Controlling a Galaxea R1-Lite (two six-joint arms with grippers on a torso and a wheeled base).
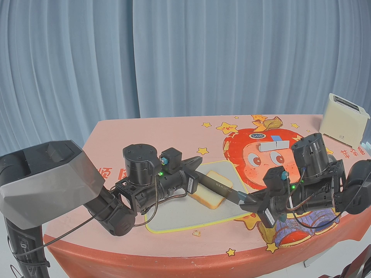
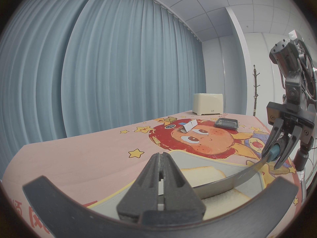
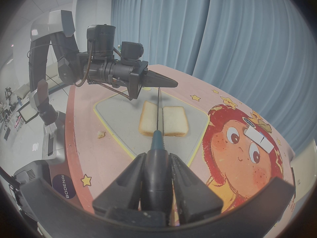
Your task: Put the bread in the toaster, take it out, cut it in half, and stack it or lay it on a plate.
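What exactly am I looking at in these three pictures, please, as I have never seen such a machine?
It is a robot with two arms ending in grippers. One picture looks down from its head; the other two come from wrist cameras. On the pink table lie a grey cutting mat with bread on it, and a toaster at the far corner. The right gripper holds a knife by its handle, blade across the bread. The left gripper, shut, sits at the blade's tip.
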